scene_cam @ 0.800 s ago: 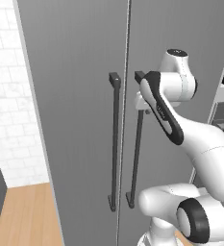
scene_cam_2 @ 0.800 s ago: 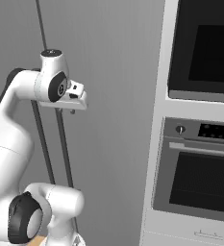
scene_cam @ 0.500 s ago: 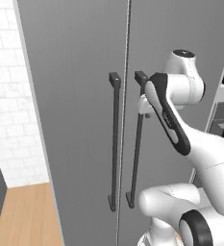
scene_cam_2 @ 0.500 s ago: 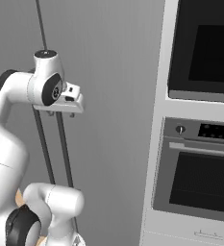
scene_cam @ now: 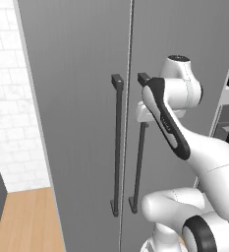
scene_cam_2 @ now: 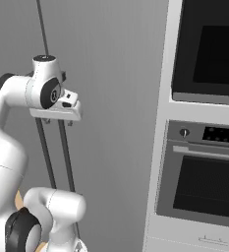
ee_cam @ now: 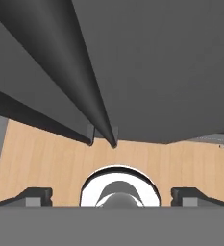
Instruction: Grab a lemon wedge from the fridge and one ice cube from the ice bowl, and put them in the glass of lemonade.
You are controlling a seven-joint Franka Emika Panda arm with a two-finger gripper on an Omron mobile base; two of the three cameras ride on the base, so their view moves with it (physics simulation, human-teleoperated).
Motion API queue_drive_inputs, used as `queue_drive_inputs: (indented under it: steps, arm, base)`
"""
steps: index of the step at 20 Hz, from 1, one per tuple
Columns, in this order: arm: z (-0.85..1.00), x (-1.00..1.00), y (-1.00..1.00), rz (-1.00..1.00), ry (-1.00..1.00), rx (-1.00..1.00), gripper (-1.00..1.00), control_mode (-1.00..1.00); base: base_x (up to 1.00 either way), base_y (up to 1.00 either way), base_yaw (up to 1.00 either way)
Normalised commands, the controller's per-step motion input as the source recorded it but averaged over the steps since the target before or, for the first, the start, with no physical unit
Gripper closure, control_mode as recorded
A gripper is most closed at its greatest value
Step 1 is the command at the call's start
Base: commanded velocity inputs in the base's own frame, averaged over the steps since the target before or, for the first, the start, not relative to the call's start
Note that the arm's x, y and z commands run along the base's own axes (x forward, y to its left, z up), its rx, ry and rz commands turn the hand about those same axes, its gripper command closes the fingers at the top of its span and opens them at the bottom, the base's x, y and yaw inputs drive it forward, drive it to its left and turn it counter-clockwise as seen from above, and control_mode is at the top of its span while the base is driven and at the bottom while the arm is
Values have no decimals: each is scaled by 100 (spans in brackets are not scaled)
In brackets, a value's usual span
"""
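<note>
The tall grey two-door fridge (scene_cam: 81, 98) stands shut, so the lemon wedge must be somewhere behind those doors, hidden for now. On the left door hangs a long black vertical bar handle (scene_cam: 117, 147); just to its right, across the door seam, hangs the twin black bar handle of the right door (scene_cam: 139, 162), and the white arm's two-finger gripper (scene_cam_2: 57, 119) sits right up against the upper part of that one. The hand view looks down along both bars to the pale wood floor (ee_cam: 46, 158), with the gripper's fingertips (ee_cam: 34, 196) spread wide. I cannot tell whether the bar lies between them. The likely failure: the jaws close beside the bar or only clip its edge, and the pull slips off. With two handles so near each other, a small sideways error could also catch the wrong door. To the right stands the black wall oven (scene_cam_2: 204, 123)
</note>
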Motion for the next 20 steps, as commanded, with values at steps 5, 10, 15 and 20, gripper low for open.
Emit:
queue_drive_inputs:
  steps: [5, 10, 15, 20]
  arm:
    - [-3, -2, -1, 0, 3, 1, -100, -100]
    - [-5, -51, -16, 0, 0, 2, -100, -100]
    - [-13, -65, -11, 0, 1, 1, -100, -100]
    - [-13, -35, 7, 0, 2, 0, -100, -100]
  base:
    - [0, 0, 0]
    - [0, 0, 0]
    - [0, 0, 0]
    - [0, 0, 0]
